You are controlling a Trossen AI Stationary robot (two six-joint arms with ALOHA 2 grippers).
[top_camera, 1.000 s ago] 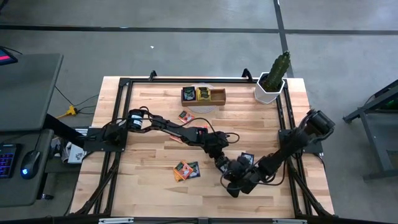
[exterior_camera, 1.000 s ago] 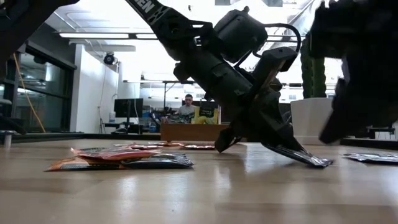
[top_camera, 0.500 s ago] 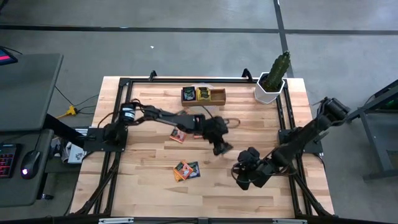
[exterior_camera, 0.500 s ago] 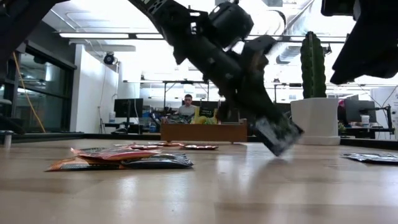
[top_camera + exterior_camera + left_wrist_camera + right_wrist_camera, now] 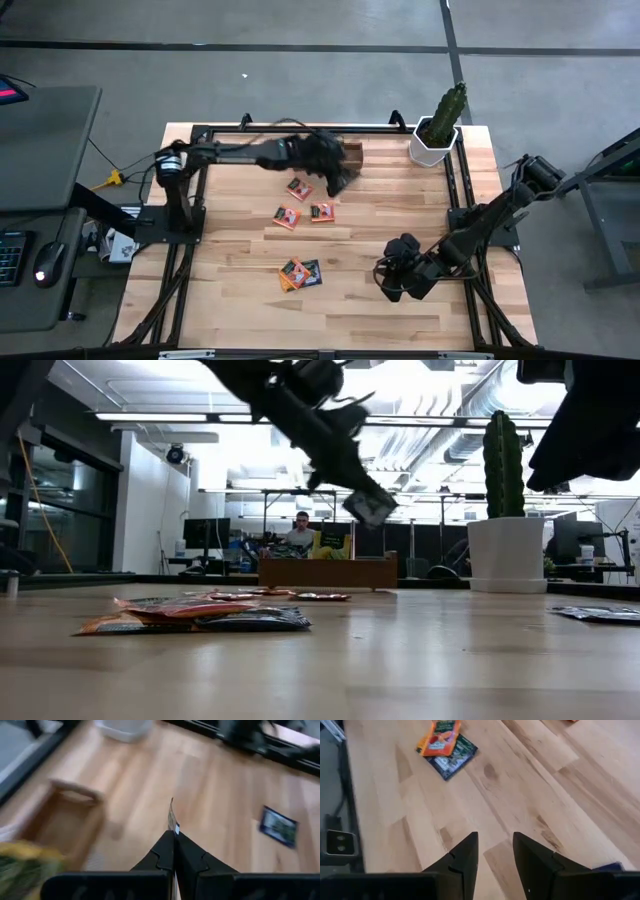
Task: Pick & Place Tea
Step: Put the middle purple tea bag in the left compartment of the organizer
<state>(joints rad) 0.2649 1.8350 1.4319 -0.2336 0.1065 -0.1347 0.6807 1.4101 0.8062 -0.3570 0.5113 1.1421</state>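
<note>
My left gripper (image 5: 338,180) hangs above the far middle of the table, just near and right of the brown wooden tray (image 5: 327,152), and is shut on a dark tea sachet (image 5: 373,507). The tray holds dark and yellow-green sachets. Three sachets (image 5: 298,187) lie flat on the table near the tray. An orange and dark pile (image 5: 300,273) lies toward the near edge. Another dark sachet (image 5: 279,825) lies flat to the right. My right gripper (image 5: 495,852) is open above bare wood at the near right, with its fingers turned toward the pile (image 5: 445,747). My left gripper pinches the dark sachet between its two shut fingers (image 5: 162,852). In the left wrist view the sachet shows edge-on, and its free edge (image 5: 171,815) sticks out past the fingertips. The sachet is lifted clear of the table and hangs tilted below the fingers (image 5: 373,507).
A cactus in a white pot (image 5: 435,140) stands at the far right corner, right of the tray. A black frame (image 5: 200,135) runs round the table's edges. Bare wood lies between the pile and the right gripper. A person sits in the room beyond the table (image 5: 300,535).
My left gripper, shut on the dark sachet, has lifted it off the table beside my right gripper and carried it up and toward the far edge, close to the tray. My right gripper rose and drew back a little toward the right, then kept still.
</note>
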